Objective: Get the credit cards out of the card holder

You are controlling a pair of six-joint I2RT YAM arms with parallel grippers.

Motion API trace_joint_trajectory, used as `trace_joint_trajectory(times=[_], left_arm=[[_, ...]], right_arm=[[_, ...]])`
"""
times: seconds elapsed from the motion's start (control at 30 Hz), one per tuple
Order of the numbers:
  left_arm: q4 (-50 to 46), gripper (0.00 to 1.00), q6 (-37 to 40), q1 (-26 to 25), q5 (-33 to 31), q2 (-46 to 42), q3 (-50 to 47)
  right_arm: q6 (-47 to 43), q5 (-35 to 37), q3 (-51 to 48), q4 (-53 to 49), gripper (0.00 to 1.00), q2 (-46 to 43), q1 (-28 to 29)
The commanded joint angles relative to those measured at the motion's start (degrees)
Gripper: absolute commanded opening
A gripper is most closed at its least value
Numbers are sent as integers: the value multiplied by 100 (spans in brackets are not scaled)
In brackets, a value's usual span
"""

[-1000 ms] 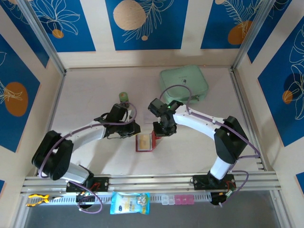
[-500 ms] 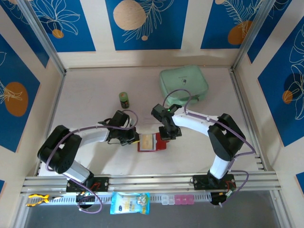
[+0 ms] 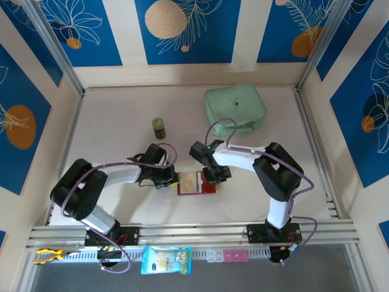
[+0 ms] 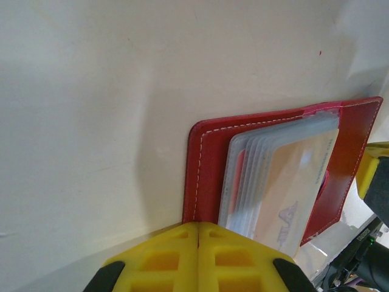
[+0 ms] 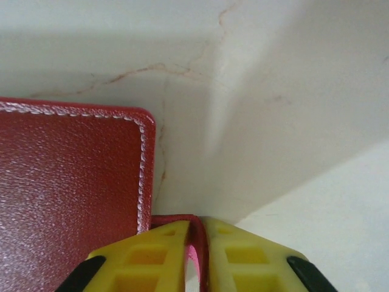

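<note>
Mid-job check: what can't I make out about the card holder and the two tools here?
- Card count: left wrist view, the top tan card covers anything in the sleeves beneath.
- Contact of the left tool with the card holder: left wrist view, the shut tool itself hides that corner.
- The snap tab pinched in the right tool: right wrist view, the bottom edge cuts off its end.

I'm running a lab robot cell: the left arm [image 3: 120, 174] and right arm [image 3: 240, 157] are bolted to aluminium rails [image 3: 194, 232] along the near edge of the table [image 3: 109, 121]. Purple cables [image 3: 226, 120] loop off them, and pale board walls [image 3: 123, 36] with blue printed panels [image 3: 79, 30] box everything in.
</note>
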Motion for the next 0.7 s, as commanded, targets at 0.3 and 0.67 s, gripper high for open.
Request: trace_joint_trajectory(times=[0.3, 0.67], left_arm=[[-155, 0, -78, -85, -175, -138, -169], [-157, 0, -131, -98, -191, -204, -205]], right_arm=[[270, 289, 265, -872, 26, -291, 221], [241, 261, 1245, -1742, 29, -750, 429]])
